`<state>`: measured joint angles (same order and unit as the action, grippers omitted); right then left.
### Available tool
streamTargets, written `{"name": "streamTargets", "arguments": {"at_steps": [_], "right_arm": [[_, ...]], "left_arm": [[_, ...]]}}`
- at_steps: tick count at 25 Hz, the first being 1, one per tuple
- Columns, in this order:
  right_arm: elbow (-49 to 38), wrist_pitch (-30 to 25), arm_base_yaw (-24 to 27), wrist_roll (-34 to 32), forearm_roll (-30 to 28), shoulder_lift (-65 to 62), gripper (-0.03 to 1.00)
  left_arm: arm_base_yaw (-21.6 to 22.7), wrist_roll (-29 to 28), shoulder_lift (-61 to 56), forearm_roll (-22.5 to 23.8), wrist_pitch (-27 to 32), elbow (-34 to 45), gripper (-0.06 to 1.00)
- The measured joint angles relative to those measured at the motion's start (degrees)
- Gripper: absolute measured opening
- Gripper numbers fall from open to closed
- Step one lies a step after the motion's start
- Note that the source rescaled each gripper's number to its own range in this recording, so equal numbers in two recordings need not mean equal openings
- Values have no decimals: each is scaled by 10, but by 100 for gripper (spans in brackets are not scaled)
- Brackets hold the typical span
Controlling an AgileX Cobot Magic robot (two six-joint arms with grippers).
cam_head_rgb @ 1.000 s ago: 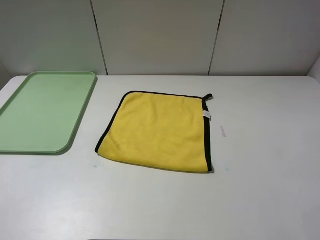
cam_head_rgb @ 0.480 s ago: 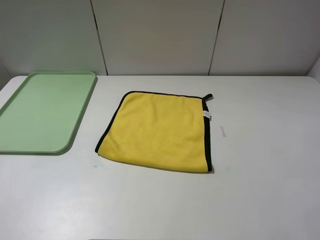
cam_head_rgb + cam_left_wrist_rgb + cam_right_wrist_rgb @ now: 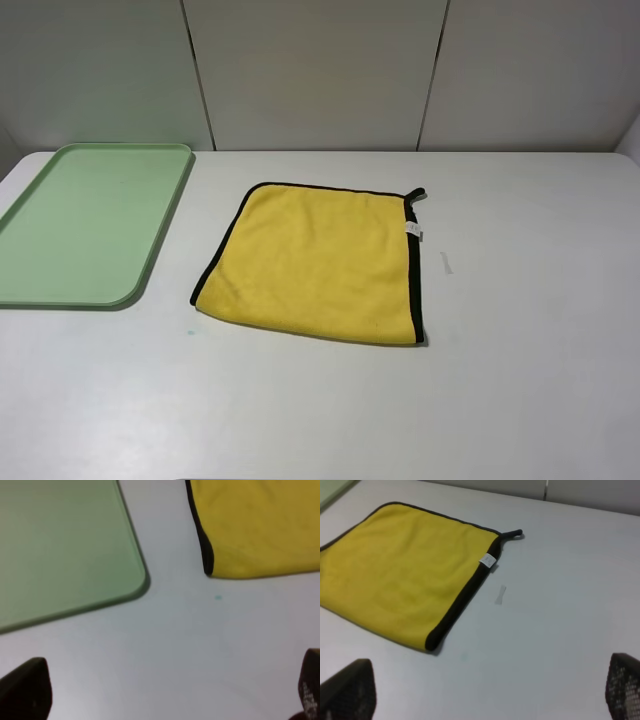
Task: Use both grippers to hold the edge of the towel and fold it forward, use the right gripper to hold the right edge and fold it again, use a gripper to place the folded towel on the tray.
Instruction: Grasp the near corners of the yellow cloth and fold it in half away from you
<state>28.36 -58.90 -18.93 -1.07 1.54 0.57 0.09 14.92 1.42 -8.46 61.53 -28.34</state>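
Towel [image 3: 315, 262], bright yellow and spread flat, lies about the middle of the white counter [image 3: 520, 390], somewhat nearer the far edge than the near one. It sits slightly skewed to the counter's edges. The edge of the towel [image 3: 415, 285], a thin black trim, shows along its far, left and right sides. The side facing the counter's near edge shows only yellow. A small black loop [image 3: 416, 193] sticks out at the towel's far-right corner, and a white tag [image 3: 413, 231] sits on the right trim just below it.

The tray [image 3: 90, 220], pale green with rounded corners and a low rim, rests toward the counter's far-left corner. It is apart from the towel, with a strip of bare counter between them, and it is bare inside.

Each claw shows in its own wrist view. The left claw [image 3: 167, 690] is spread wide above bare counter, with its dark fingers [image 3: 25, 690] at either side of the view. The tray's near-right corner and the towel's near-left corner lie close ahead of it. A tiny teal speck [image 3: 218, 598] marks the counter just beside that towel corner.

The right claw [image 3: 485, 692] is likewise spread wide over bare counter, off the towel's near-right corner and touching nothing. A pale scuff [image 3: 500, 594] lies on the counter just beside the towel's right trim.
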Motion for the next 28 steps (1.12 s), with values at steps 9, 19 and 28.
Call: {"name": "streamTargets", "arguments": {"at_steps": [9,19,28], "right_arm": [[91,45,0,110,12,170,100],[192,50,-26,253,14,356,100],[193,63,-130,360,14,496,100]], "left_arm": [[0,77,135,7,-4,-51,98],[-137,204,285,15,-26,-106,98],[-321,279,416,136,-101,-106,98]]}}
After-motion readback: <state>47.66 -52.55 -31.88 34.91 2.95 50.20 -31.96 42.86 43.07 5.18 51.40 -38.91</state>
